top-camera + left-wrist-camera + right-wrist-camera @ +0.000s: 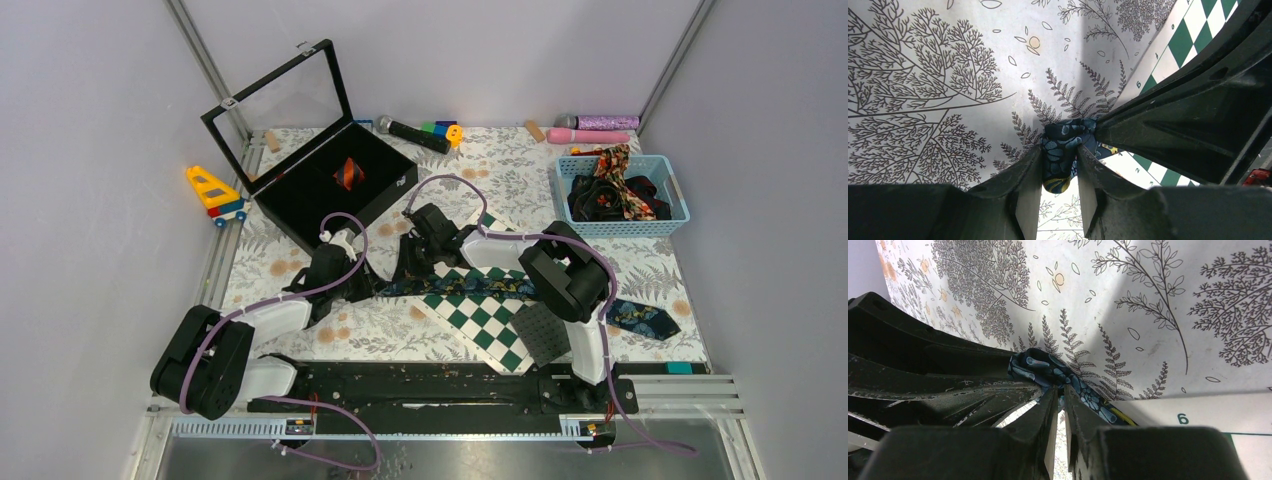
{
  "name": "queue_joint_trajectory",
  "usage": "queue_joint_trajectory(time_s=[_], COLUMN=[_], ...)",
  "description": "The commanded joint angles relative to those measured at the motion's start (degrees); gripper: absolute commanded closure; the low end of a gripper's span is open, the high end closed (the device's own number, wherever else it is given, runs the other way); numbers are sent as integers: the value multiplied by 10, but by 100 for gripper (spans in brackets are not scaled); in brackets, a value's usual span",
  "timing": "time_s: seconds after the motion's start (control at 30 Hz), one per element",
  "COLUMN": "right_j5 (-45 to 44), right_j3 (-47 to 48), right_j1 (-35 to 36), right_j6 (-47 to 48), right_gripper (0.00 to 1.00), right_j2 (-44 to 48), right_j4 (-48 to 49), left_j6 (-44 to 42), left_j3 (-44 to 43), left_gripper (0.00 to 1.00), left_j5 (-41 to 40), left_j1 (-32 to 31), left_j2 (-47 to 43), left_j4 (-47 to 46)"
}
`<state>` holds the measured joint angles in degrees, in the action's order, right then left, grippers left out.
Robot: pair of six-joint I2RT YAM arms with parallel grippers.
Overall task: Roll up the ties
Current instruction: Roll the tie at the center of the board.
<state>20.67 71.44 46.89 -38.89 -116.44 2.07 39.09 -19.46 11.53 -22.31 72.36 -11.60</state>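
Nearest me, the green-and-white chequered board (487, 325) lay on the worktop (370, 340). The navy floral tie (640, 318) stretched across it, wide end to the right, narrow end just past the board's left edge. Both arms met at that narrow end. The left fingers (1028, 172) were clamped around a small rolled-up bit of it, and the right fingers (1048, 410) pinched the same tie just beside them. Farther back, a blue basket (625, 227) held a heap of other ties (620, 195), and a rolled red-and-black striped tie (348, 172) sat in the open black box (300, 200).
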Motion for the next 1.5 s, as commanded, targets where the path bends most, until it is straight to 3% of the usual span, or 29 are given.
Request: queue_joint_trajectory(time_s=[0.0,0.27,0.47,1.03,1.47], right_j5=[16,10,-17,-146,-168], right_j3=[-1,1,-3,-151,-184], right_j1=[7,7,7,5,0], right_j6=[-1,0,13,16,22], right_gripper=[84,82,77,78,78], right_j2=[1,9,53,270,320], right_j4=[9,7,7,63,54], left_j6=[-1,-1,-1,-55,-94], left_j3=[-10,-11,-23,-91,-172], left_gripper=[68,87,94,100,100], left_j5=[-18,-11,-6,-64,-201], left_j1=[-1,-1,-1,-19,-100], left_j2=[-5,-11,-17,-48,-22], left_j4=[-4,-6,1,108,226])
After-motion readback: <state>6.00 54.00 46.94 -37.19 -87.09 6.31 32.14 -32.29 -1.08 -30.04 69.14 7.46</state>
